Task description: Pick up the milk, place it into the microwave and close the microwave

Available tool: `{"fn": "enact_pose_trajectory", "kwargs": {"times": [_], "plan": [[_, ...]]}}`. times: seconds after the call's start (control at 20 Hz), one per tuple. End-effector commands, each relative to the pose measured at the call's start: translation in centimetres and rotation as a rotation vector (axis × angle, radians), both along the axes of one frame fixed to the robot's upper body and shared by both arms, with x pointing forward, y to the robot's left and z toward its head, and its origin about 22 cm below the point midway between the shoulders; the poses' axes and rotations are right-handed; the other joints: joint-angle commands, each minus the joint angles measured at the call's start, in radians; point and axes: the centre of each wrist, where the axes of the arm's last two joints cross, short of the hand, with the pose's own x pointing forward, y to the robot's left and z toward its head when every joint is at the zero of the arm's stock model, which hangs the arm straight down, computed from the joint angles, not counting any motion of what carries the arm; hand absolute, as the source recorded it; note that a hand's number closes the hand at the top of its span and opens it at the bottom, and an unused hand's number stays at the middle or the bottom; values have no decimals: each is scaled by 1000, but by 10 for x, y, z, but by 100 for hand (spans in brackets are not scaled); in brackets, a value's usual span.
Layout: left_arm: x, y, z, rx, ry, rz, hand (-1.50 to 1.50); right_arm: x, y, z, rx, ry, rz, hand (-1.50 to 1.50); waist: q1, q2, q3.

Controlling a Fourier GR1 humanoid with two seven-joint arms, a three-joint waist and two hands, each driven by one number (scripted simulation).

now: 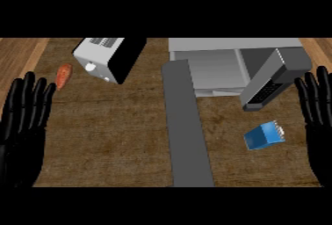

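Nearest you, the left robot hand (23,118) and the right robot hand (318,114) rest at the view's edges, one well left and one just right of the microwave (214,66). Their fingers are straight and point upward, holding nothing. You find the blue milk carton (265,136) on the dark wooden worktop (110,140), in front of the microwave and right of its open door (188,132). Farther off, left of the microwave, sit a toaster (107,57) and an orange-red food item (63,75).
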Motion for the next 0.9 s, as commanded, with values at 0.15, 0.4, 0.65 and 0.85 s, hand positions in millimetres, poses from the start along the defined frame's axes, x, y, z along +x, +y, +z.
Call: {"fn": "enact_pose_trajectory", "kwargs": {"times": [0.15, 0.4, 0.65, 0.85], "plan": [[-1, -6, -6, 17, 32, 7, -150, -43, -56, 14, -40, -15, -30, -150, 28, 0, -13], [-12, -9, -37, -257, 144, 9, -150, -55, -47, 2, 14, 169, 26, -150, 33, -1, -14], [-30, -18, -55, -274, 137, -11, -150, -59, -57, -18, 24, 177, 3, -150, 39, 2, -13], [-48, -19, -61, -277, 142, -16, -150, -81, -65, -30, 30, 194, -8, -150, 38, 1, -13]]}}
